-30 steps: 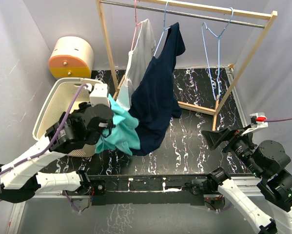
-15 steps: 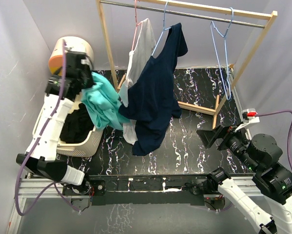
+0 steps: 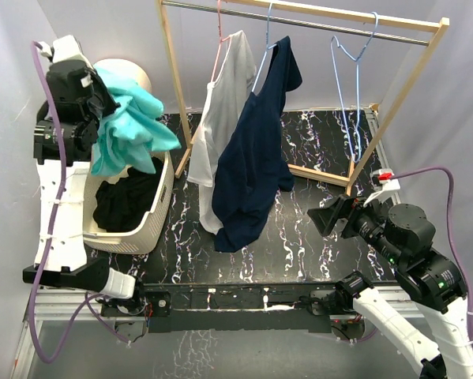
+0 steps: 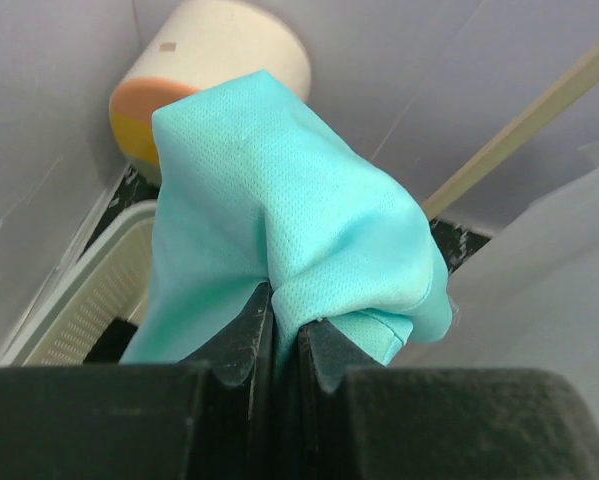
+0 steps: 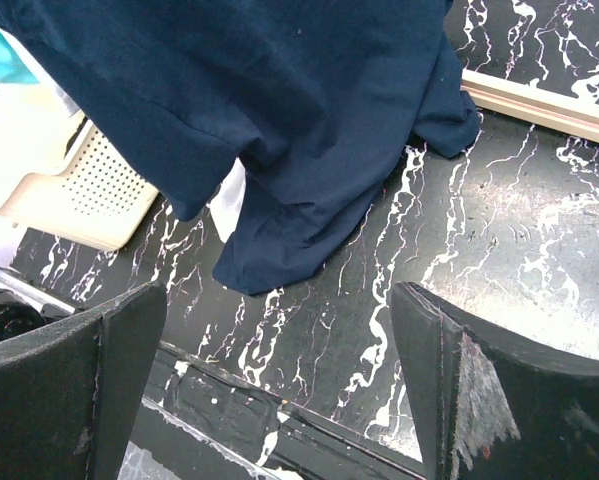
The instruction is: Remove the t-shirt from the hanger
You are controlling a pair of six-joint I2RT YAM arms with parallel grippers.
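Teal t-shirt (image 4: 279,200) is matt mesh-knit cloth; perforated plastic basket (image 3: 153,217); pale wood rack (image 3: 398,99)

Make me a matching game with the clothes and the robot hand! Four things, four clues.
Things:
1. teal t-shirt
2. navy shirt
3. white top
4. right gripper

Clues:
A. on the pink hanger
B. open, holding nothing
C. pinched in the left gripper
D. on a light blue hanger

Pairs: 1-C, 2-D, 3-A, 4-B.
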